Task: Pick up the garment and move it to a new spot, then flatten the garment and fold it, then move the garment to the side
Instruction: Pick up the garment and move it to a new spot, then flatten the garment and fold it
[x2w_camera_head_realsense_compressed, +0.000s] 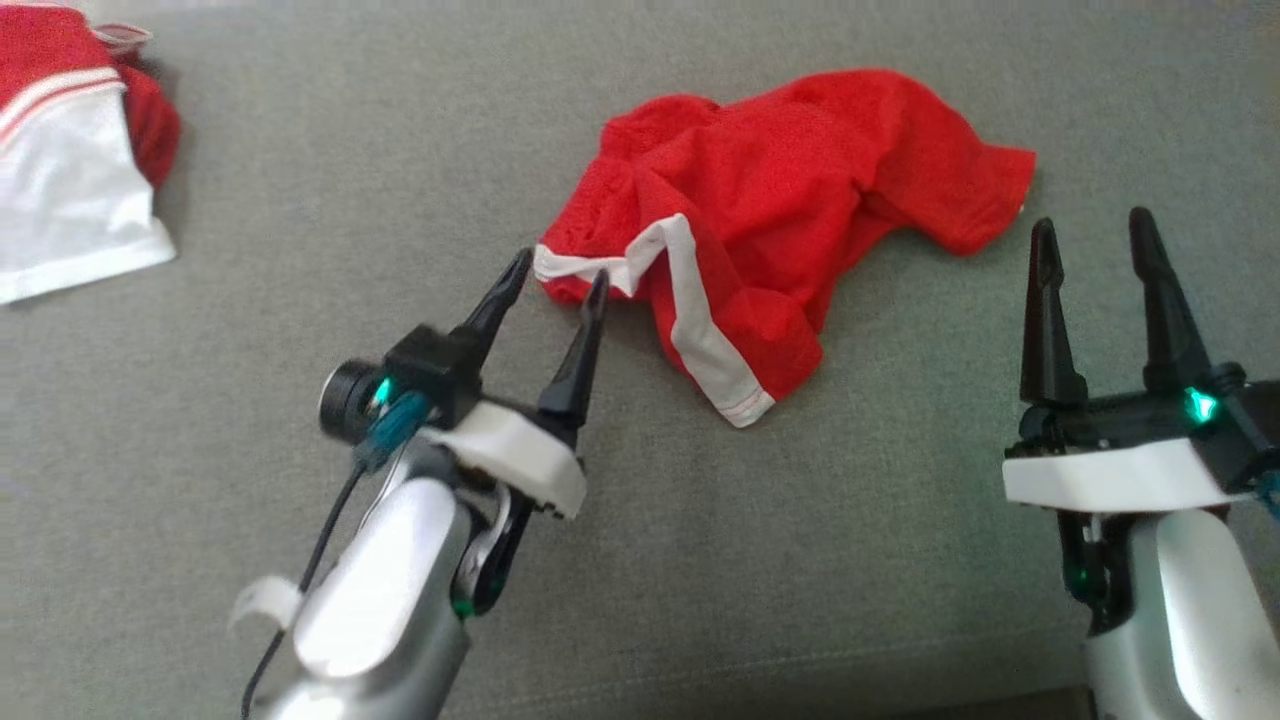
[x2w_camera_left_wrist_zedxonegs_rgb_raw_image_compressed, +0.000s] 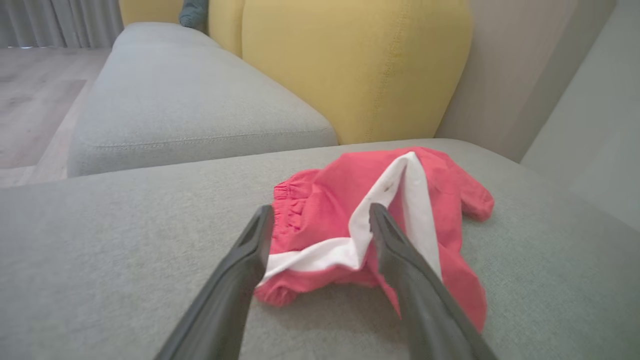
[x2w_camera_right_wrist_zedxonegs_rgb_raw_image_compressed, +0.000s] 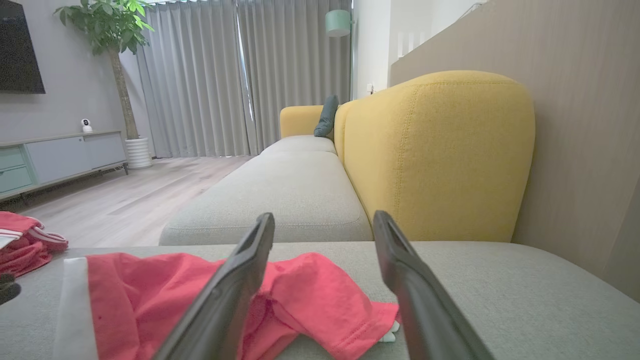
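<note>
Grey sofa cushion (x2w_camera_head_realsense_compressed: 300, 480) fabric forms the surface in the head view. A red garment (x2w_camera_head_realsense_compressed: 780, 190) with white trim lies crumpled at upper centre. The left jaws, at lower left of centre, are parted, with their tips at the garment's white-edged corner; nothing is held. The right jaws stand parted and empty at lower right, just below the garment's right end. A second red and white garment (x2w_camera_head_realsense_compressed: 70, 170) lies at the upper left.

In the left wrist view, the garment (x2w_camera_left_wrist_zedxonegs_rgb_raw_image_compressed: 325, 210) is seen between the parted fingers, before a yellow backrest (x2w_camera_left_wrist_zedxonegs_rgb_raw_image_compressed: 350, 65).

In the right wrist view, the garment (x2w_camera_right_wrist_zedxonegs_rgb_raw_image_compressed: 150, 295) lies at lower left, ungripped.

The task is judged barely begun: lifting, flattening, folding and setting aside all appear to remain.
</note>
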